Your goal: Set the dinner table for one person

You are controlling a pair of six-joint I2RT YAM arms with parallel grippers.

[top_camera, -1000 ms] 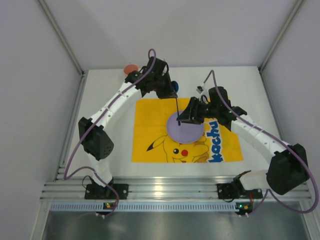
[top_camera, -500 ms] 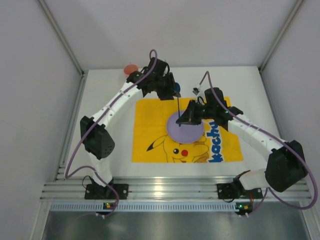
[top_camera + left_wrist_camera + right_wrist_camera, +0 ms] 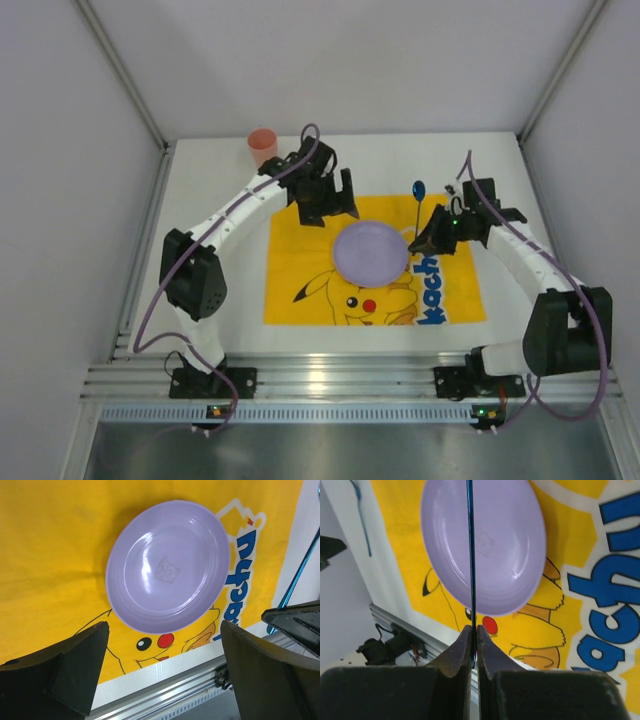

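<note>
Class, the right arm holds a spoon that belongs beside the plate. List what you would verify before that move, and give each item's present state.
1. Right gripper shut on the blue spoon handle: ok.
2. Left gripper open and empty: ok.
3. Purple plate lying flat on the yellow cloth: ok.
4. Spoon's height above the cloth: cannot tell.
5. Pink cup set by the plate: not ok; it stands upright at the table's far left corner.
</note>
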